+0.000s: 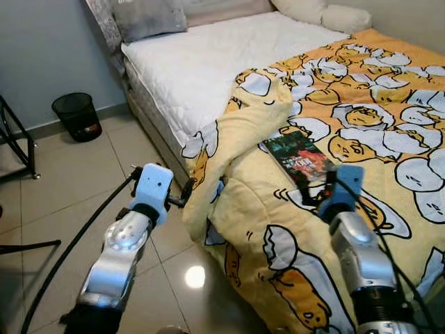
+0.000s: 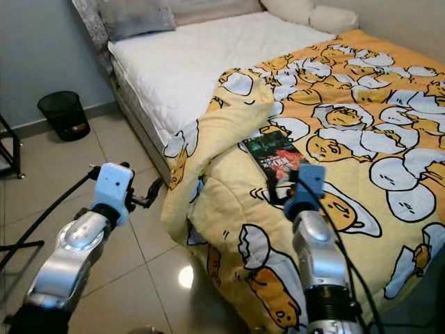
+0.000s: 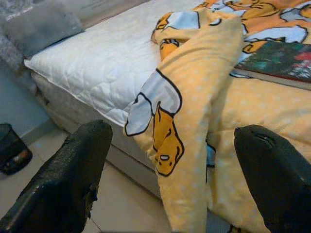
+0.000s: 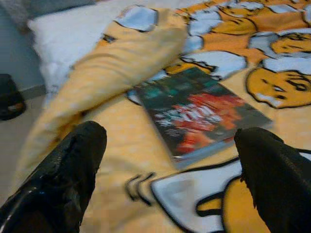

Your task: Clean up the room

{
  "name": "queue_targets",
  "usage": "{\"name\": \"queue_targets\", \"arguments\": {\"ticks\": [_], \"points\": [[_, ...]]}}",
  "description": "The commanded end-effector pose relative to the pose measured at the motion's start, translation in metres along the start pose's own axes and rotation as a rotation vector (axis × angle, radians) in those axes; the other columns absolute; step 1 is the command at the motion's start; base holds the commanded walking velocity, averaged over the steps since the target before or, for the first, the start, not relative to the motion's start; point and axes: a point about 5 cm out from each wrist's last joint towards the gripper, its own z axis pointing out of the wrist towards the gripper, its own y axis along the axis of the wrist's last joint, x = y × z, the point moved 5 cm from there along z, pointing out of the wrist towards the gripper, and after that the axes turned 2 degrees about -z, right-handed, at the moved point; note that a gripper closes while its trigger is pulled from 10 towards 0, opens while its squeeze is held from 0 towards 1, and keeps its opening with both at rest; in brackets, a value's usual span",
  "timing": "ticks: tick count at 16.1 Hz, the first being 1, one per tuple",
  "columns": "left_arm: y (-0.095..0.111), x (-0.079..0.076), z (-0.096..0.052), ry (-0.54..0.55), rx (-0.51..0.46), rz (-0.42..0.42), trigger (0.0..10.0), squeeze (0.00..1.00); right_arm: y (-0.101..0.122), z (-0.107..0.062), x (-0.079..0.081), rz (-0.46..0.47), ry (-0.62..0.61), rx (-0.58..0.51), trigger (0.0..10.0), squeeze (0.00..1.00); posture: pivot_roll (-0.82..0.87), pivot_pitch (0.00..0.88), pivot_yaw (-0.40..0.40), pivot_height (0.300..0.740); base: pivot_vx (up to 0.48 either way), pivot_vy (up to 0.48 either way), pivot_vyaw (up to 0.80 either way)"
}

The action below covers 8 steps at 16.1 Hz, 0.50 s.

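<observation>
— What was the room like?
— Pale tiled floor (image 1: pixel 62 174), grey wall. A bed with a bare white mattress (image 1: pixel 208 62), a grey pillow (image 1: pixel 146 17) and cream pillows (image 1: pixel 323 14) at its head. A black wastebasket (image 1: pixel 78 115) stood on the tiles by the wall, close to the bed.

— And the bedding?
— A yellow comforter (image 1: pixel 389 118) printed with egg characters covered the near and right part of the bed. Its near edge was folded back in a thick roll and hung over the bedside toward the floor.

— The book?
— A dark-covered book (image 1: pixel 300 158) lay flat on the comforter, just beside the folded roll.

— Where were the grippers?
— The right gripper (image 4: pixel 170 179) hovered just short of the book, fingers spread wide, nothing between them. The left gripper (image 3: pixel 170 184) hung over the tiles near the draped comforter edge, fingers also wide apart, empty.
</observation>
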Motion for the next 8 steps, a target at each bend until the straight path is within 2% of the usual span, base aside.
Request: {"name": "queue_targets", "arguments": {"ticks": [1,2,3,4,6,7,8], "points": [[0.002,0.001,-0.006,-0.007,-0.007,0.01,10.0,0.97,0.007,-0.003,0.002,0.014,0.006,-0.013,10.0,1.0,0.01,0.0,0.036,0.74,0.0,0.0,0.0],[-0.002,0.001,-0.008,0.008,0.005,-0.005,10.0,0.91,0.005,-0.005,0.002,-0.002,0.007,-0.007,10.0,1.0,0.01,0.0,0.036,0.74,0.0,0.0,0.0],[-0.008,0.002,-0.009,0.028,0.028,-0.013,10.0,0.82,0.0,-0.008,0.003,-0.013,0.015,0.007,10.0,0.78,0.01,0.0,0.04,0.74,0.0,0.0,0.0],[-0.009,0.001,-0.01,0.033,0.034,-0.02,10.0,0.75,-0.002,-0.009,0.004,-0.013,0.017,0.013,10.0,0.0,0.01,0.0,0.041,0.74,0.0,0.0,0.0],[-0.009,0.008,-0.012,0.083,0.03,-0.069,10.0,0.62,-0.01,-0.02,0.003,-0.009,0.01,0.035,10.0,0.0,0.0,0.0,0.051,0.74,0.0,0.0,0.0],[-0.008,0.01,-0.012,0.093,0.027,-0.077,10.0,0.62,-0.011,-0.022,0.003,-0.01,0.006,0.039,10.0,0.0,0.0,0.0,0.051,0.74,0.0,0.0,0.0],[-0.007,0.013,-0.013,0.103,0.026,-0.091,10.0,0.53,-0.014,-0.024,0.0,-0.012,-0.009,0.057,10.0,0.0,0.0,0.0,0.051,0.74,0.0,0.0,0.0]]}}
